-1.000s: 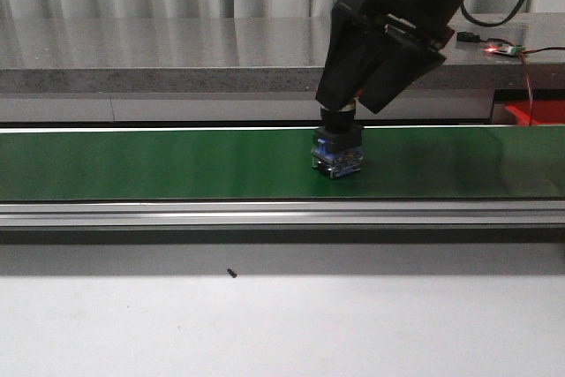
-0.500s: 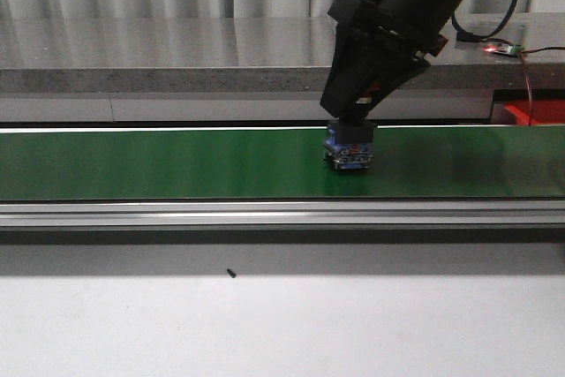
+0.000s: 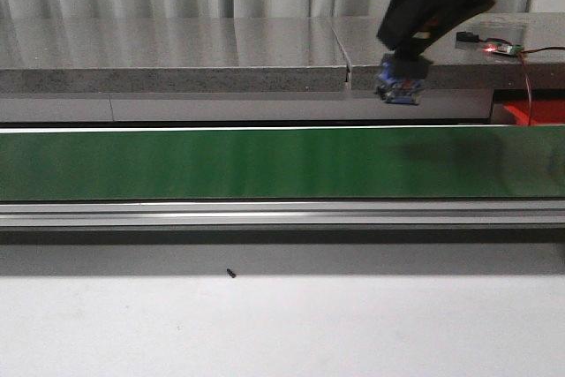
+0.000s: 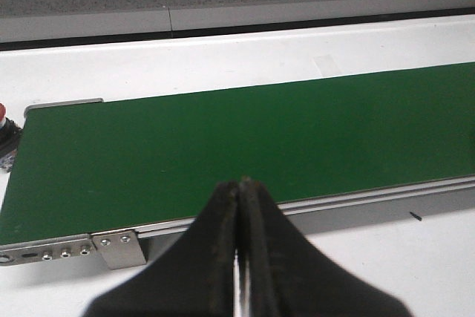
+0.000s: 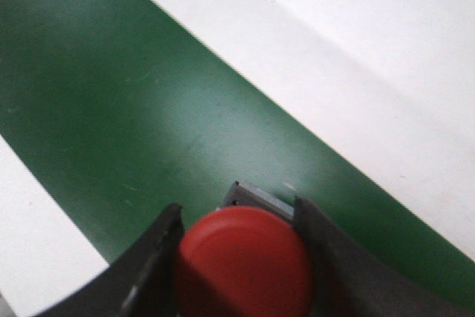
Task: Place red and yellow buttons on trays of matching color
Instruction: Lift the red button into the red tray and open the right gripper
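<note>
Front view: my right gripper (image 3: pixel 403 77) is high at about 1 o'clock in the frame, its jaws clamped on the red button (image 3: pixel 402 86), whose blue-grey body hangs just below the dark fingers. The button is clear of the green belt (image 3: pixel 221 163), up in front of the grey counter (image 3: pixel 177 50) behind it. What I take to be the red tray (image 3: pixel 534 112) shows as a red sliver at 3 o'clock from the button, behind the belt's back edge. So the coming move, as I judge it, turns on that one relation: the tray lies to the right of and lower than the held button, on the right arm's own side. I see no yellow tray or yellow button here.

Left wrist view: my left gripper (image 4: pixel 239 257) has its jaws pressed together with nothing between them, hanging over the near edge of the belt. At the belt's far end, around 9 o'clock, a small red-capped object (image 4: pixel 4 128) sits just off the belt; it may be another button, but it is too cut off to tell. The left arm looks parked well away from the work.

Right wrist view: the button's red cap fills the gap between the two dark fingers (image 5: pixel 152 257), touching both, with a corner of its grey base peeking out past the cap. Below it the belt runs diagonally, white surface on either side. The arm appears tilted rather than plumb, so I'd expect to level it over the tray before release.
</note>
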Controlling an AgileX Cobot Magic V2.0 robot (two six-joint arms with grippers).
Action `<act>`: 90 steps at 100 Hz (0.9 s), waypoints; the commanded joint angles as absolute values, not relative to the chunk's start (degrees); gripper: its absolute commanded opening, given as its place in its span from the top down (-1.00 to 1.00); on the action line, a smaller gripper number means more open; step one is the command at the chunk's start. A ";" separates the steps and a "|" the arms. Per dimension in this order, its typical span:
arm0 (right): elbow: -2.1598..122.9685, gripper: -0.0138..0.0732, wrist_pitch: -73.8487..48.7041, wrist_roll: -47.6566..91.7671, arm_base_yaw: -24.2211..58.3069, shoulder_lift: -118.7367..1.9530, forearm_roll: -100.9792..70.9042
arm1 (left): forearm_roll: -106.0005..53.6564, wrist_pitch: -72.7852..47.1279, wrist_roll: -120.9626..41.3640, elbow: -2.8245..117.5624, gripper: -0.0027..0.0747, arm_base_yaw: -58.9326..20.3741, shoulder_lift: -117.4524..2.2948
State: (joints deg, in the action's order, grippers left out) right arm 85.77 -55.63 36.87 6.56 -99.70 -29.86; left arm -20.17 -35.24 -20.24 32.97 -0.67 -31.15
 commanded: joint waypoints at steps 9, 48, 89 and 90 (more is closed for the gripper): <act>87.40 0.18 -54.48 34.79 -1.05 -94.15 -32.11 | -21.81 -31.27 -19.89 34.45 0.98 -1.04 -31.33; 87.02 0.19 -52.15 29.46 -20.15 -93.30 -32.11 | -21.81 -31.27 -19.89 34.45 0.98 -1.04 -31.33; 86.96 0.19 -43.93 22.40 -31.70 -93.53 -32.11 | -21.81 -31.27 -19.89 34.45 0.98 -1.04 -31.33; 86.96 0.19 -43.64 22.30 -31.93 -93.53 -32.11 | -21.81 -31.27 -19.89 34.45 0.98 -1.04 -31.33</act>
State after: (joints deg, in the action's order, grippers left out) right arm 85.77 -47.94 23.69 -30.21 -96.38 -29.86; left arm -20.17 -35.24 -20.24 32.97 -0.67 -31.15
